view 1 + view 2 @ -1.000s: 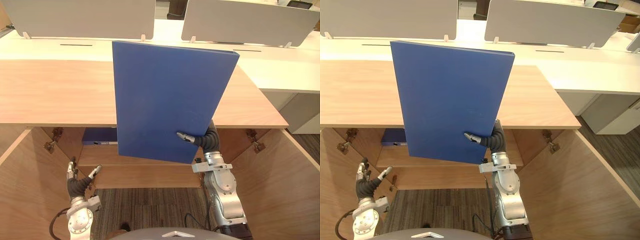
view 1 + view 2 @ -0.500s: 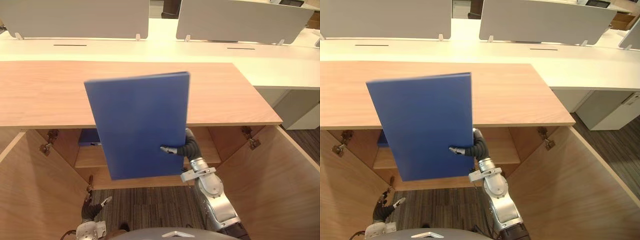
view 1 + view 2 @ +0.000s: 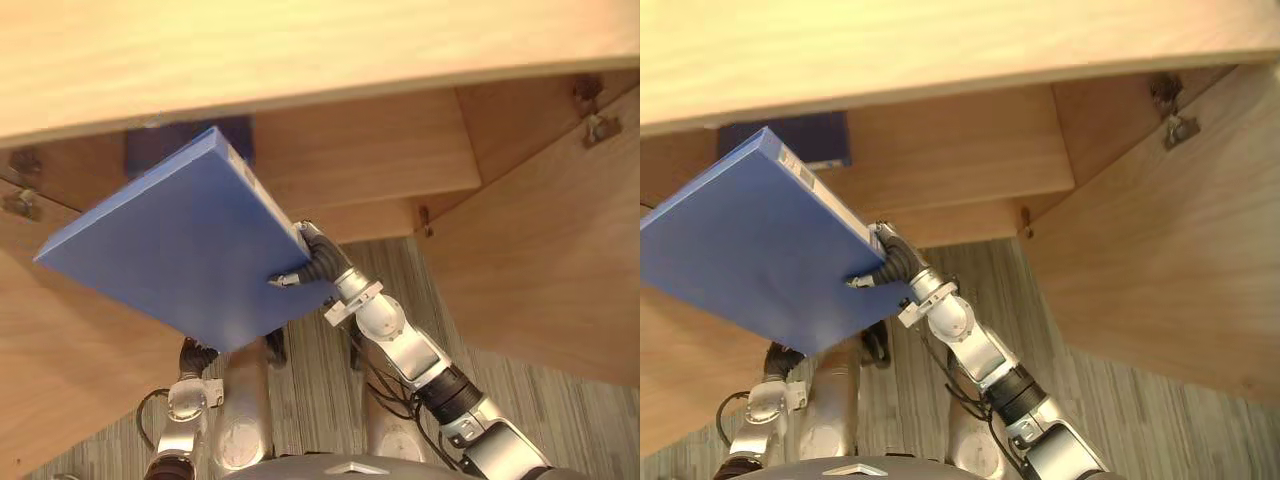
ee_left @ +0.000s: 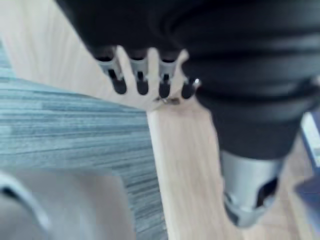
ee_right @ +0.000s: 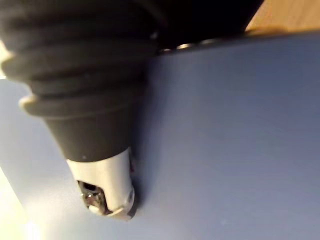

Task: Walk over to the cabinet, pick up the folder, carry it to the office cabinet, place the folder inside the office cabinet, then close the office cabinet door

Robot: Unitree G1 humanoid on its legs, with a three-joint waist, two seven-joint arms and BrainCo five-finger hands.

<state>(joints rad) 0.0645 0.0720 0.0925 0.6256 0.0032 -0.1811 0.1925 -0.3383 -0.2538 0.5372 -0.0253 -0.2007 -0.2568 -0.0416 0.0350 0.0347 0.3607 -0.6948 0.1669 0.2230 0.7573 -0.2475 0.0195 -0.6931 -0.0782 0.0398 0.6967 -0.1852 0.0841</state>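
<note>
Gripping the folder [image 3: 170, 250] at its near right corner with the right robot hand [image 3: 312, 264]: thumb pressed on the blue upper face, fingers tucked beneath. Held upright in front of the cabinet top half a second ago, now tipped askew. Stretching left and far from the robot hand, far corner toward the open office cabinet [image 3: 350, 150]. Looking much lower than before as well: a camera shift, not a move of the cabinet. Farther in, at the left, a second dark blue folder [image 3: 238, 140]. Swung wide on either side, the left door [image 3: 40, 340] and right door [image 3: 540, 250]. Hanging low over the carpet [image 4: 60, 130] with straight fingers, holding nothing: the left robot hand [image 4: 140, 75].
</note>
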